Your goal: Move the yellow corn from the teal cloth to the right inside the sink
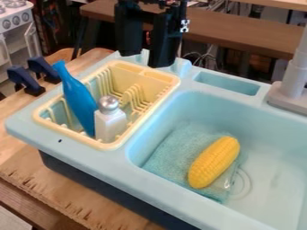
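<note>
We are seeing a yellow corn (214, 162) on a teal cloth (174, 155) in a pale blue sink (273, 179). We are also noticing a cream-yellow rack (112, 146), a bright blue bottle (78, 96), a white shaker (110, 126) with silver-grey top, and a black gripper (146, 56).

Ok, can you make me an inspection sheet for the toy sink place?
Surface: light blue toy sink on a wooden table.
Things: blue bottle and silver-topped white shaker in the yellow rack; yellow corn on a bluish cloth in the basin.
Clutter: two dark blue clamps, left of the view.
Gripper: open, holding nothing, by the rack's far end.
Cables: thin wires behind the sink.
Surroundings: wooden bench behind; white toy stove, upper left.
</note>
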{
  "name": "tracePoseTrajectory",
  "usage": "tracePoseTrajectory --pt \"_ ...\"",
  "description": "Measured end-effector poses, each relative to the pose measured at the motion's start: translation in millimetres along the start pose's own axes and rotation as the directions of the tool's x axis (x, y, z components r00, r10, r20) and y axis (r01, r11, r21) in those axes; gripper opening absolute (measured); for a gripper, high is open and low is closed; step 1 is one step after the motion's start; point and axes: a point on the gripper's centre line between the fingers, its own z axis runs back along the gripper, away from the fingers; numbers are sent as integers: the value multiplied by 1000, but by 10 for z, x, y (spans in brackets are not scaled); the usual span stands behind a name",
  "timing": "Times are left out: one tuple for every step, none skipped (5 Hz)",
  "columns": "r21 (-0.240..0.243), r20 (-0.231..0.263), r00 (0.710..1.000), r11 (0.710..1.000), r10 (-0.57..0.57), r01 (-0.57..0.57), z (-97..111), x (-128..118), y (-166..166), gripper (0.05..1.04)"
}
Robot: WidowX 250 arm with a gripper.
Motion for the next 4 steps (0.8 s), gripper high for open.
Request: tracePoseTrajectory --pt "-7 -33 999 1000 -1 1 -90 15 -8 1006" --pt "30 -27 999 999 -38 39 -135 83 -165 1006" --pt "46 -2 996 995 -92 92 -270 165 -372 1006" --pt "71 42 990 989 -131 128 -288 252 -595 1006"
